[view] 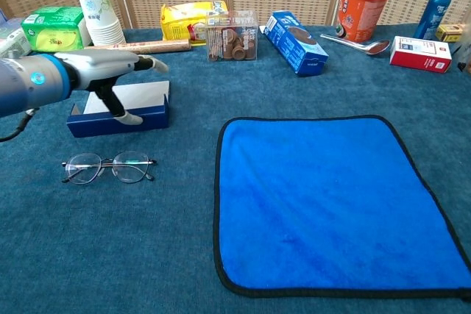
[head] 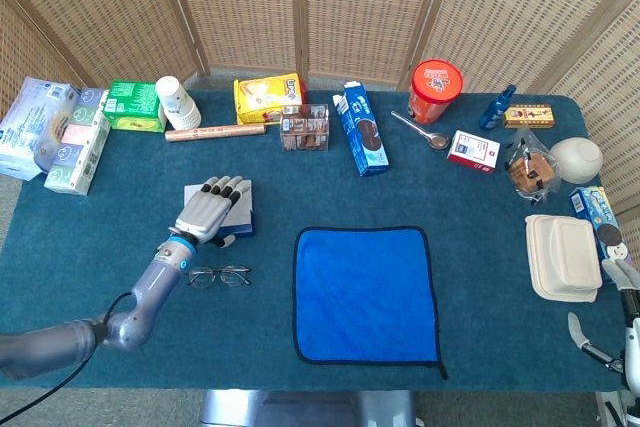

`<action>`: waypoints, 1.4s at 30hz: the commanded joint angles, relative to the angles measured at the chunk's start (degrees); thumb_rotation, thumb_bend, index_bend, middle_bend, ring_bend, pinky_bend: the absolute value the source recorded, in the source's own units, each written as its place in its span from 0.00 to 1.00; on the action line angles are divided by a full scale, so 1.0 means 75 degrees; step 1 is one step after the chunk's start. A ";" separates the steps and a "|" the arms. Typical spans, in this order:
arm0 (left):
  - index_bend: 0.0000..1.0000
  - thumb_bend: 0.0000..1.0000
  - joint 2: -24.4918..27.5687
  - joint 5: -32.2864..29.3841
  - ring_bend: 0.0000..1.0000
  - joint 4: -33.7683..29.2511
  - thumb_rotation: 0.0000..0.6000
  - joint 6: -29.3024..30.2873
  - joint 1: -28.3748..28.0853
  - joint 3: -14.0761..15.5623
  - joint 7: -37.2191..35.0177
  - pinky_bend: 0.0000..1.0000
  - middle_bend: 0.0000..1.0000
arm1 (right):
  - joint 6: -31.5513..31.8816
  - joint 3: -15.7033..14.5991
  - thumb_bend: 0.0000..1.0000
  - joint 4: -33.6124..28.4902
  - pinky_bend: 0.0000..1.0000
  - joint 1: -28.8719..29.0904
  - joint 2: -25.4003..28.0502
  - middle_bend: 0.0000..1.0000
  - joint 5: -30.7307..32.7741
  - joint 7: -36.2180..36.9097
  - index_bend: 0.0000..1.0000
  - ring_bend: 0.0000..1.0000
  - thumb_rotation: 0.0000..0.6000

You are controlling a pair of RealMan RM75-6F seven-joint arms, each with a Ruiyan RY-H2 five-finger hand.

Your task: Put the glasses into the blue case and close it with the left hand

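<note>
At the left of the table (head: pixel 60 237), the left hand (head: pixel 207 209) hovers flat over the blue case (view: pixel 118 108), fingers spread and extended toward twelve o'clock, thumb (view: pixel 121 113) hanging down against the case's front wall — it holds nothing. The case sits open, its pale lining showing in the chest view. Just at six o'clock of the case, apart from it, the glasses (view: pixel 109 168) lie on the table, lenses side by side, untouched.

Judged from this, the task is at its first step: the hand is over the case rather than the glasses, and nothing has gone inside yet. The next move calls for turning the case on the table, and only after that for drawing the hand back toward six o'clock, lowering it onto the thin wire frame and pinching it — a delicate pick, since the frame lies flat against the cloth and offers little to catch. Then comes a short carry toward twelve o'clock into the open case, and closing the lid.

To the right, at the table's centre, lies a blue cloth (head: pixel 365 292). At the far right edge, around four o'clock, only a part of the right hand (head: pixel 615 312) shows; how its fingers stand cannot be told.
</note>
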 commanded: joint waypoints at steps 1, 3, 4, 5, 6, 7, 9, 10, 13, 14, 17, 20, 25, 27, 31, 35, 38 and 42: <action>0.02 0.24 -0.0337 -0.0272 0.00 0.0372 0.92 -0.0024 -0.0223 -0.0164 -0.0005 0.04 0.01 | 0.0033 0.0005 0.34 0.0039 0.04 -0.0044 -0.0016 0.14 0.0027 0.0068 0.14 0.00 0.67; 0.02 0.24 -0.0493 -0.0502 0.00 0.0571 0.92 -0.0135 -0.0331 -0.0263 -0.0073 0.04 0.01 | 0.0046 0.0003 0.34 0.0064 0.04 -0.0076 -0.0015 0.14 0.0046 0.0119 0.14 0.00 0.66; 0.02 0.24 -0.0547 -0.0601 0.00 0.0657 0.92 -0.0192 -0.0377 -0.0303 -0.0103 0.04 0.01 | 0.0059 0.0003 0.34 0.0074 0.04 -0.0089 -0.0012 0.14 0.0046 0.0132 0.14 0.00 0.66; 0.02 0.24 -0.0616 -0.0708 0.00 0.0776 0.92 -0.0249 -0.0440 -0.0347 -0.0128 0.04 0.01 | 0.0081 0.0003 0.34 0.0082 0.04 -0.0105 -0.0006 0.14 0.0038 0.0148 0.14 0.00 0.66; 0.02 0.24 -0.0662 -0.0760 0.00 0.0864 0.92 -0.0276 -0.0485 -0.0374 -0.0143 0.04 0.01 | 0.0099 0.0006 0.34 0.0087 0.04 -0.0119 -0.0001 0.14 0.0034 0.0163 0.14 0.00 0.66; 0.02 0.24 -0.0707 -0.0795 0.00 0.0951 0.92 -0.0280 -0.0524 -0.0398 -0.0154 0.04 0.01 | 0.0118 0.0010 0.34 0.0090 0.04 -0.0133 0.0003 0.14 0.0035 0.0178 0.14 0.00 0.67; 0.02 0.24 -0.0805 -0.0821 0.00 0.1143 0.92 -0.0239 -0.0609 -0.0448 -0.0167 0.04 0.01 | 0.0146 0.0016 0.34 0.0095 0.04 -0.0161 0.0011 0.14 0.0044 0.0205 0.14 0.00 0.67; 0.02 0.24 -0.0834 -0.0827 0.00 0.1208 0.92 -0.0228 -0.0638 -0.0472 -0.0184 0.04 0.01 | 0.0152 0.0016 0.34 0.0097 0.04 -0.0171 0.0011 0.14 0.0045 0.0218 0.14 0.00 0.67; 0.02 0.24 -0.0895 -0.0840 0.00 0.1408 0.92 -0.0189 -0.0713 -0.0535 -0.0226 0.04 0.01 | 0.0153 0.0013 0.34 0.0110 0.04 -0.0195 0.0001 0.14 0.0054 0.0247 0.14 0.00 0.66; 0.02 0.24 -0.0911 -0.0856 0.00 0.1489 0.91 -0.0183 -0.0739 -0.0562 -0.0239 0.04 0.01 | 0.0147 0.0011 0.34 0.0110 0.04 -0.0199 -0.0001 0.14 0.0056 0.0254 0.14 0.00 0.66; 0.02 0.24 -0.0952 -0.0922 0.00 0.1739 0.91 -0.0186 -0.0796 -0.0667 -0.0327 0.04 0.01 | 0.0141 0.0001 0.34 0.0101 0.04 -0.0212 -0.0009 0.14 0.0045 0.0262 0.14 0.00 0.67; 0.02 0.24 -0.0958 -0.1095 0.00 0.2042 0.92 -0.0162 -0.0824 -0.0820 -0.0426 0.04 0.01 | 0.0148 -0.0006 0.34 0.0078 0.04 -0.0217 -0.0020 0.14 0.0006 0.0260 0.14 0.00 0.67; 0.02 0.24 -0.0715 -0.1051 0.00 0.2001 0.92 -0.0056 -0.0672 -0.0842 -0.0607 0.04 0.01 | 0.0202 -0.0008 0.34 -0.0014 0.04 -0.0227 -0.0001 0.14 -0.0093 0.0174 0.14 0.00 0.67; 0.02 0.24 -0.0500 -0.0934 0.00 0.1743 0.92 0.0039 -0.0530 -0.0793 -0.0704 0.04 0.01 | 0.0210 -0.0017 0.34 -0.0050 0.04 -0.0230 0.0006 0.14 -0.0130 0.0154 0.14 0.00 0.67; 0.02 0.24 -0.0083 -0.0696 0.00 0.1278 0.92 0.0229 -0.0219 -0.0620 -0.0845 0.04 0.01 | 0.0188 -0.0033 0.34 -0.0081 0.04 -0.0220 -0.0006 0.14 -0.0181 0.0126 0.14 0.00 0.66; 0.02 0.24 0.0286 -0.0516 0.00 0.0860 0.92 0.0325 0.0025 -0.0484 -0.0982 0.04 0.01 | 0.0172 -0.0038 0.34 -0.0094 0.04 -0.0202 -0.0032 0.14 -0.0231 0.0107 0.14 0.00 0.67; 0.02 0.24 0.0714 -0.0191 0.00 0.0371 0.92 0.0539 0.0294 -0.0223 -0.0960 0.03 0.01 | 0.0180 -0.0035 0.34 -0.0108 0.04 -0.0200 -0.0043 0.14 -0.0257 0.0108 0.14 0.00 0.67; 0.02 0.24 0.0940 0.0063 0.00 0.0112 0.92 0.0799 0.0556 0.0028 -0.0925 0.03 0.00 | 0.0170 -0.0040 0.34 -0.0117 0.04 -0.0197 -0.0036 0.14 -0.0278 0.0127 0.14 0.00 0.66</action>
